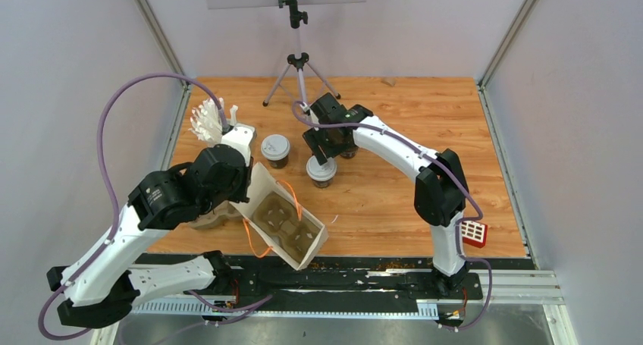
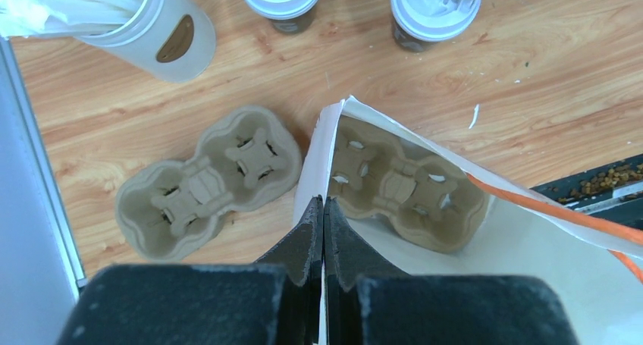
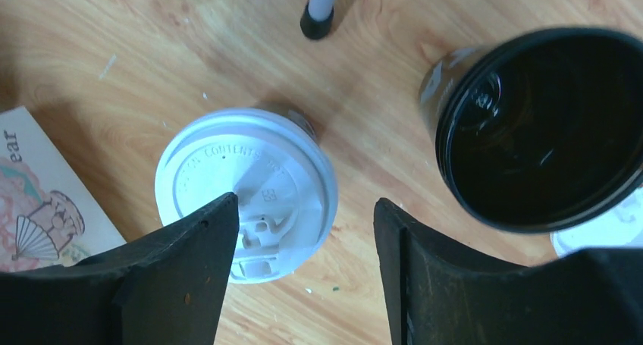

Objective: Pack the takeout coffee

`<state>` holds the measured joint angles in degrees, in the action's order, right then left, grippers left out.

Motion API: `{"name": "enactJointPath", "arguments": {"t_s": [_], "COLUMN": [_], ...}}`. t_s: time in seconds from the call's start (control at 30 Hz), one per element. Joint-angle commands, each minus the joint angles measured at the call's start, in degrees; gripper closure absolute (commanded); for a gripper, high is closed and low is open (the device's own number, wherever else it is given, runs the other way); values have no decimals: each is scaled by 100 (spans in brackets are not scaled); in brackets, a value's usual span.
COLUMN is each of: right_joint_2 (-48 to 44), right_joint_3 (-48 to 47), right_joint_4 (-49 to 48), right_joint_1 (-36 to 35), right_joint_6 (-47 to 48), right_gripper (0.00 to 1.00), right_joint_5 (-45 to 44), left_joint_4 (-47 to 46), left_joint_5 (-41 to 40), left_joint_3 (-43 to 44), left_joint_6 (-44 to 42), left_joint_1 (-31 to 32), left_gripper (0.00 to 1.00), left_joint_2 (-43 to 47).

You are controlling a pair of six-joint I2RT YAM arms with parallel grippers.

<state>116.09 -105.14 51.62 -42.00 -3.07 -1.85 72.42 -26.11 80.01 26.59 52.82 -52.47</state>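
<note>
1. Left pincer (image 2: 324, 202): pressed together on the upper edge of the white paper bag (image 2: 531, 284), which was tilted and open-mouthed.
2. Right pincer (image 3: 303, 208): spread, hanging over a lidded cup (image 3: 227, 163). One finger overlapped the lid in the wrist view and the other stood clear of it. We could not tell whether either touched.
3. Second lidded cup (image 1: 275, 149): upright on the counter, left of the first and apart from it, just beyond the bag.
4. Open black cup (image 3: 538, 125): upright with no lid on it, near the first cup on its other side. We noted part of a loose white lid (image 3: 599, 235) at its edge.
5. Pulp carrier (image 2: 402, 182): lying inside the bag.
6. Second pulp carrier (image 2: 205, 182): flat on the counter, just beside the bag.
7. White cup of straws (image 2: 163, 26): on the counter beyond the second carrier.
8. Tripod foot (image 3: 317, 19): on the counter beyond the cups.
</note>
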Motion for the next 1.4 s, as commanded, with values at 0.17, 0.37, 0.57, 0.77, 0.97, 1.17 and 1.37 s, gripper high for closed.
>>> {"name": "enactJointPath", "arguments": {"t_s": [0.17, 0.37, 0.57, 0.77, 0.97, 1.17, 1.37], "right_joint_2": [-728, -740, -385, -192, -106, -72, -43], "right_joint_3": [469, 296, -69, -258, -270, -245, -162], "right_joint_4": [-169, -505, -300, -94, 50, 113, 164], "right_joint_1": [53, -97, -266, -353, -362, -361, -362], "right_joint_6": [-80, 113, 281, 514, 559, 590, 584], "right_gripper": [30, 15, 10, 9, 9, 8, 9], "right_joint_5": [574, 744, 521, 395, 344, 216, 266], "left_joint_4": [-261, -34, 140, 79, -195, -378, -361], "left_joint_5": [-88, -451, -485, -410, 3, 240, 200], "left_joint_3": [291, 262, 284, 272, 88, -74, 3], "left_joint_6": [42, -81, -50, -94, -279, -349, -381], "left_joint_1": [-17, -18, -17, -18, -18, -17, -20], "left_gripper": [100, 100, 100, 100, 100, 100, 100], "left_joint_2": [70, 471, 506, 529, 639, 670, 598]}}
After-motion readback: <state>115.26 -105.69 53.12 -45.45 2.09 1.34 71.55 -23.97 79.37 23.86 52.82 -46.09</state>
